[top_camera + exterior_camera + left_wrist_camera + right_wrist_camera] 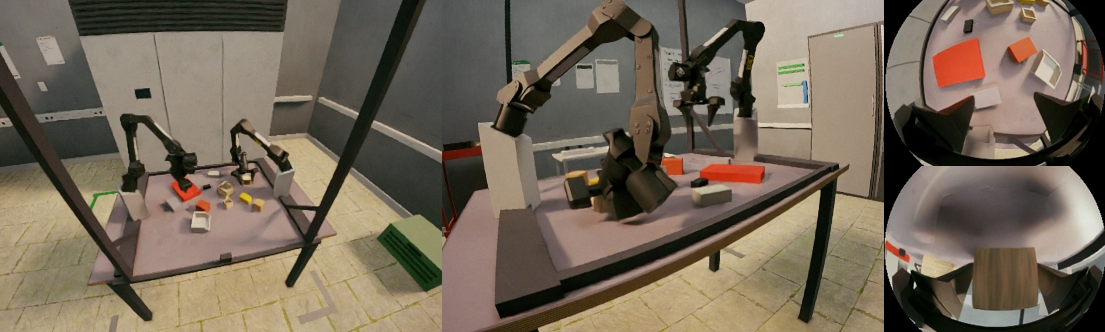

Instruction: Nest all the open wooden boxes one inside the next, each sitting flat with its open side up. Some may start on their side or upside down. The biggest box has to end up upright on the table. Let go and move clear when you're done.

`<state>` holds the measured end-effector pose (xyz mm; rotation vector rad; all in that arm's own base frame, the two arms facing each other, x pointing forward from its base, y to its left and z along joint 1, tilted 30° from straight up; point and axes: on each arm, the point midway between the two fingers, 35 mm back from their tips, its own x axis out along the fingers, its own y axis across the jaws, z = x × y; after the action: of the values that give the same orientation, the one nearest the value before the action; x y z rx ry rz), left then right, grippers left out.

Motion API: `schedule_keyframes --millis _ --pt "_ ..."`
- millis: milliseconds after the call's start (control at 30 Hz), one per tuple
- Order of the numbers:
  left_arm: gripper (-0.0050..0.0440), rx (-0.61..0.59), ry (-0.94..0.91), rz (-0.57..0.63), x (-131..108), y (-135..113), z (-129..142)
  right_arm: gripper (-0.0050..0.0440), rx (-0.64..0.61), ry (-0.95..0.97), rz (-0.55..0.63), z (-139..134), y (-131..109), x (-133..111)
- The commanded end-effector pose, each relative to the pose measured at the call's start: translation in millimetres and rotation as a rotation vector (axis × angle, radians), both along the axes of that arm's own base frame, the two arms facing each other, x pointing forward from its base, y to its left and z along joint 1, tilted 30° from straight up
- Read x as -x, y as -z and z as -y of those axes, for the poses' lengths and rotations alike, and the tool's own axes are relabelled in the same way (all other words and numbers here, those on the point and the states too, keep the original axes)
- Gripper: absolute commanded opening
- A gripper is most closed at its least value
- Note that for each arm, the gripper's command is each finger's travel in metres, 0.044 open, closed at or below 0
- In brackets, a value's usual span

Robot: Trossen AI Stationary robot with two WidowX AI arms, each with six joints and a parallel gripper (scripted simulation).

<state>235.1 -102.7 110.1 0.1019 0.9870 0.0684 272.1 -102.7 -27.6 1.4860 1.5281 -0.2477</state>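
Observation:
Several open wooden boxes lie on the right half of the table: a large one (pixel 225 188) (pixel 1000 5), a small one (pixel 228 203) (pixel 1028 15) and another (pixel 258 204). One more wooden box (pixel 246 179) (pixel 1005 288) sits between the fingers of my right gripper (pixel 245 175) (pixel 1004 266), which is open; the fingers stand apart from the box's sides and it shows a flat face to the right wrist view. My left gripper (pixel 184 184) (pixel 702 110) (pixel 1005 97) is open and empty, hanging above the flat red block (pixel 188 192) (pixel 958 61) (pixel 733 173).
A white open box (pixel 200 221) (pixel 1046 68), an orange block (pixel 203 205) (pixel 1022 49), a grey block (pixel 174 203) (pixel 986 97) (pixel 712 195), a small black block (pixel 206 187) (pixel 968 25), a yellow block (pixel 245 198) and a white block (pixel 213 173) lie around.

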Motion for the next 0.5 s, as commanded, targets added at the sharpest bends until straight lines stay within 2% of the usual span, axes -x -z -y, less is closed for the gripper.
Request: schedule_keyframes --millis 0,200,467 --pt "0.04 0.014 -0.003 0.012 -1.3 -5.1 0.9 0.04 0.003 -0.005 0.009 0.6 -1.6 -1.5" --pt "0.04 0.014 -0.003 0.012 -1.3 -5.1 0.9 0.04 0.006 -0.005 0.009 -0.1 -1.7 -1.5" --pt "0.04 0.014 -0.003 0.012 -1.3 -5.1 0.9 0.04 0.185 0.087 0.059 -4.5 -21.1 8.8"
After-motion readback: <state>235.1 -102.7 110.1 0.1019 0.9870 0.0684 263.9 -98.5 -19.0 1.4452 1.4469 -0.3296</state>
